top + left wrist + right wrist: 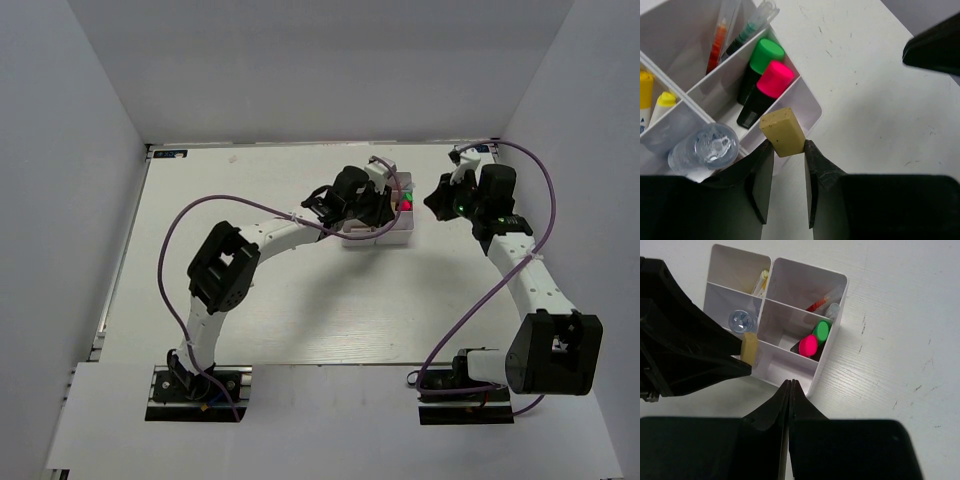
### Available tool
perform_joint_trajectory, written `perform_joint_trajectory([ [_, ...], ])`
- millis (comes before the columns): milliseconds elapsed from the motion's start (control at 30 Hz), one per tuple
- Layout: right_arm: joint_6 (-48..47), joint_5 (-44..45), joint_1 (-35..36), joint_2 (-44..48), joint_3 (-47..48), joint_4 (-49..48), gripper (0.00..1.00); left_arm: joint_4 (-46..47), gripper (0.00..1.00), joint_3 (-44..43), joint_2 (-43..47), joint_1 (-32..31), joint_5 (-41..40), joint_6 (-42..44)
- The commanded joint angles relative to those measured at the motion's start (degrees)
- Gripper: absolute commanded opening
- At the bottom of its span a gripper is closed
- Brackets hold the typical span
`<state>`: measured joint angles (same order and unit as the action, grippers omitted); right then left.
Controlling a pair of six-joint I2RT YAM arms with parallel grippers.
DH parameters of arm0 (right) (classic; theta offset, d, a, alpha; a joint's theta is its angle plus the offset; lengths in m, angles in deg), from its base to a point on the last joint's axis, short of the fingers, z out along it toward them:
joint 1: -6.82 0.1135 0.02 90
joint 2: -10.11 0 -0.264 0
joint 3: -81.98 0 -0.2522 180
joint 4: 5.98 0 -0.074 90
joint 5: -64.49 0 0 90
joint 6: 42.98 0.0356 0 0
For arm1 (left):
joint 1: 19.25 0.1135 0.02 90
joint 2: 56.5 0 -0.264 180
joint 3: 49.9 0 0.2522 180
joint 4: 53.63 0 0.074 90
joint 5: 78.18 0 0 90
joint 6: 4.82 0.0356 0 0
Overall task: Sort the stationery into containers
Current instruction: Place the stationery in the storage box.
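Note:
The white six-compartment box (398,236) stands at the back middle of the table. My left gripper (386,212) is shut on a tan eraser block (783,131) and holds it over the box's rim (811,108). One compartment holds a pink-capped highlighter (774,80) and a green-capped highlighter (766,52). Another holds slim pens (717,42). A round clear-capped marker (710,147) and yellow-tipped items (663,101) stand in two others. My right gripper (790,385) is shut and empty, just right of the box (832,335). In the right wrist view the eraser (749,347) shows.
White walls enclose the table on the left, back and right. Purple cables loop from both arms above the table. The right gripper (935,47) hangs close to the left gripper (685,350) beside the box.

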<state>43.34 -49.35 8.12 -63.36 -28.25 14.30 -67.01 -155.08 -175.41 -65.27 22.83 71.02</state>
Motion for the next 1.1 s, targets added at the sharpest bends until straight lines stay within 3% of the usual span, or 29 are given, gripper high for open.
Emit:
perform_joint_trajectory([
  [0, 1.05, -1.48, -0.60, 1.49, -0.64, -2.57, 0.02, -0.11, 0.05, -4.55, 0.09, 0.14, -0.37, 0.62],
  [267, 1.22, -2.44, -2.27, 1.67, -1.43, -2.92, 0.04, -1.88, 0.06, -5.18, -1.94, 0.14, 1.38, -0.44],
  [700, 1.57, -3.59, -3.15, 2.90, -3.36, -3.45, 0.07, -3.72, 0.22, -4.56, -3.60, -0.91, 1.39, -2.02],
  [1067, 1.49, -5.08, -3.23, 3.07, -3.80, -3.98, 0.08, -5.47, 0.26, -6.14, -5.27, -0.91, 1.39, -3.07],
])
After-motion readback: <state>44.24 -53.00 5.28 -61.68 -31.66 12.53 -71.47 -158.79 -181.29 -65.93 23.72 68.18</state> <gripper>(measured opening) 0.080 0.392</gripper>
